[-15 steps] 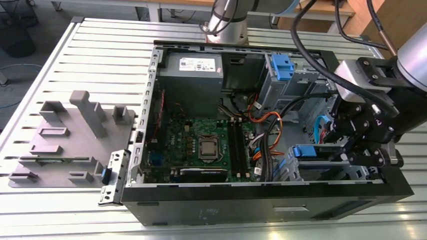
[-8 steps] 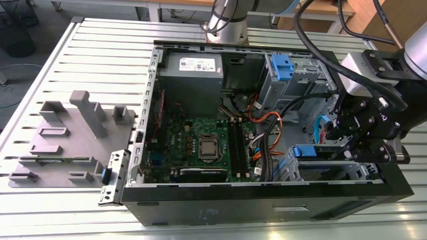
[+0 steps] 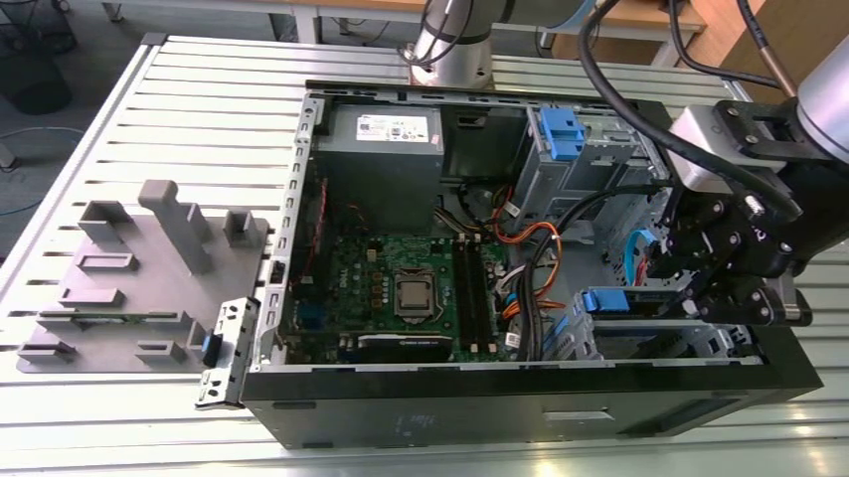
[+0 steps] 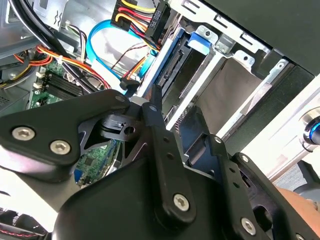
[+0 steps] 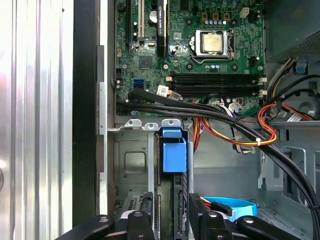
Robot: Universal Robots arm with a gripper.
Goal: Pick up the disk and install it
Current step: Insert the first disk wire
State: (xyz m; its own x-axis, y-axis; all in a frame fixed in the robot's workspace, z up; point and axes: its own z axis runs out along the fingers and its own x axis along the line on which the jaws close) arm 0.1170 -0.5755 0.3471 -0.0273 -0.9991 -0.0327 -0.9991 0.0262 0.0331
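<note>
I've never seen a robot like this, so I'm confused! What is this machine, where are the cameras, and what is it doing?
It is a robot arm with a pincer at its end. The exterior view comes from a camera off the arm: it shows an open computer case on a ribbed metal table, with a grey plastic holder beside it. Both wrist views come from cameras riding on the arm. Inside the case lies a green circuit board. The pincer straddles the disk, a drive with a blue tab, standing edge-on in a metal bay. Whether it is squeezing the disk, I cannot tell.
</note>
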